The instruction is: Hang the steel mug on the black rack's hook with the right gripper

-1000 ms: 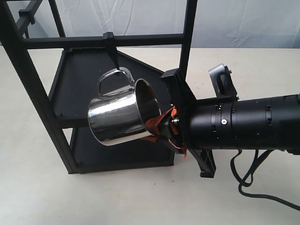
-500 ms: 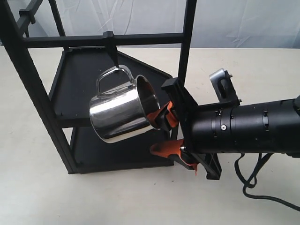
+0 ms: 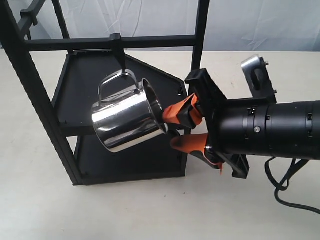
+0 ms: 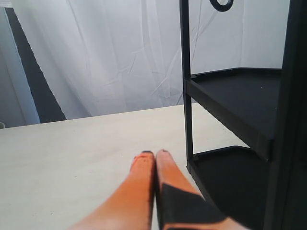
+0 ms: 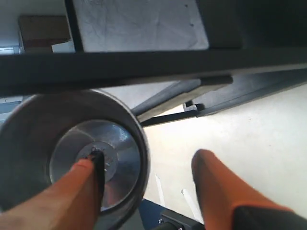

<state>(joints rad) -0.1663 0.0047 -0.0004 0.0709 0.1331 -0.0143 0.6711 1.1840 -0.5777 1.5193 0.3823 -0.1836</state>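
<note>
While the steel mug (image 3: 127, 121) is suspended by its thin looped handle from the short hook under the upper crossbar of the black rack (image 3: 30, 90), it is tilted, its open mouth turned toward the right gripper (image 3: 181, 129). The mug's mirror-polished cylindrical wall is seen reflecting pale light in bands, and its rim is shown as a thin bright ring. The right gripper's jaws are spread well apart, and nothing is clamped between them. In the exterior view the upper orange finger pad (image 3: 181, 111) is seen just beside the mug's rim and the lower one below it; whether either touches the steel cannot be told there. In the right wrist view one orange finger (image 5: 72, 191) is seen reaching inside the mug (image 5: 29, 139), toward its circular base, while the other finger is held outside the wall, well clear of it.

The rack is made of matte square posts and bars, with two flat angular shelves, and is stood on a pale, smooth table (image 3: 100, 210). A silver bracket (image 3: 255, 67) is mounted on the thick black cylindrical arm.

In the left wrist view the left gripper (image 4: 153, 154) is shown with its smooth orange fingers pressed together, empty, near the rack's base.
</note>
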